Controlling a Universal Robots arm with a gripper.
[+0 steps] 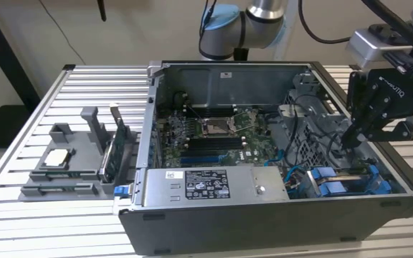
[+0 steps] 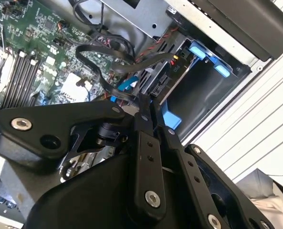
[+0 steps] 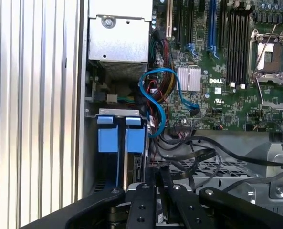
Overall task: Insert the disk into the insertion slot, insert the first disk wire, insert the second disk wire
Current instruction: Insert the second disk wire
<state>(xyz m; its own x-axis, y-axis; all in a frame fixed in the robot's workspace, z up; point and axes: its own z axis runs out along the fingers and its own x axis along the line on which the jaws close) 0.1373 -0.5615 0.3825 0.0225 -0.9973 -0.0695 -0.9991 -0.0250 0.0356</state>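
Blue plastic is what guides me here: the carrier tabs of the disk (image 3: 116, 138) sit at the mouth of the insertion slot (image 3: 117, 114), so from my station I judge the disk already seated in the dark drive cage, at the corner of the open computer case (image 1: 214, 236) next to the grey power-supply box (image 1: 214, 184). In the exterior view the same blue shows low in the case (image 1: 343, 183), toward that view's right. My gripper (image 2: 148, 112) hangs over the rear of the cage with its 2 fingers (image 3: 143, 200) drawn nearly together, and in both wrist views a black cable (image 2: 98, 52) runs right up to the fingertips; it looks pinched between them, though I cannot tell for certain whether its connector is in the grip. I read this as step 1 of 3 done and the work now on a disk wire. Whether either wire is already plugged into the back of the disk I cannot tell, since the fingers cover that spot. A thin blue data cable (image 3: 155, 95) loops loose above the motherboard (image 3: 227, 71), beside the cage.
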